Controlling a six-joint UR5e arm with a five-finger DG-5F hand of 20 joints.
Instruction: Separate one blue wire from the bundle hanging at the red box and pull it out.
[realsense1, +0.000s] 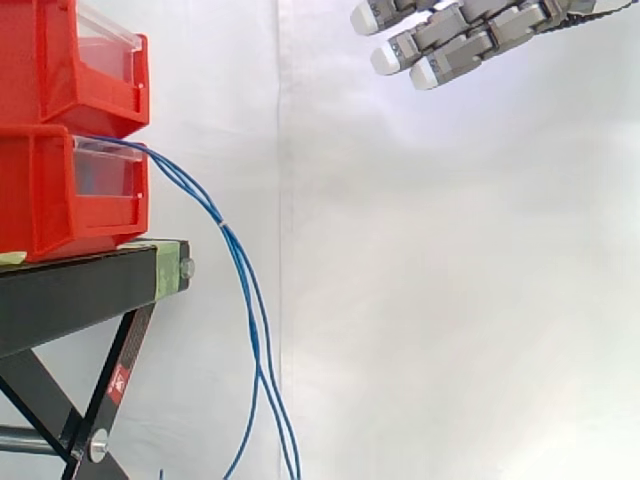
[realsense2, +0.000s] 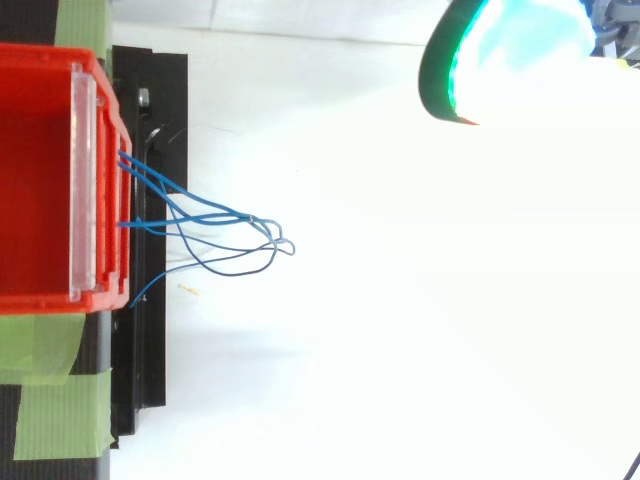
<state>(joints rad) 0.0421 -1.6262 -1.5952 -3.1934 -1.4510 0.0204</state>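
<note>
A bundle of thin blue wires (realsense1: 240, 290) comes out of the lower red bin (realsense1: 60, 195) and hangs down past the stand's edge; a small white tie holds them together partway down. From above the wires (realsense2: 215, 225) fan out from the bin's front and loop to the right. My hand (realsense1: 470, 35) is high at the upper right, well away from the wires, its fingers straight and pointing left, holding nothing. In the top view a fingertip pad (realsense2: 510, 55) glows cyan at the upper right.
Two red bins are stacked, the upper one (realsense1: 70, 60) on the lower, on a black stand (realsense1: 80, 290) with green tape (realsense2: 55, 400) at its edges. A white curtain hangs behind. Open space lies between the hand and the wires.
</note>
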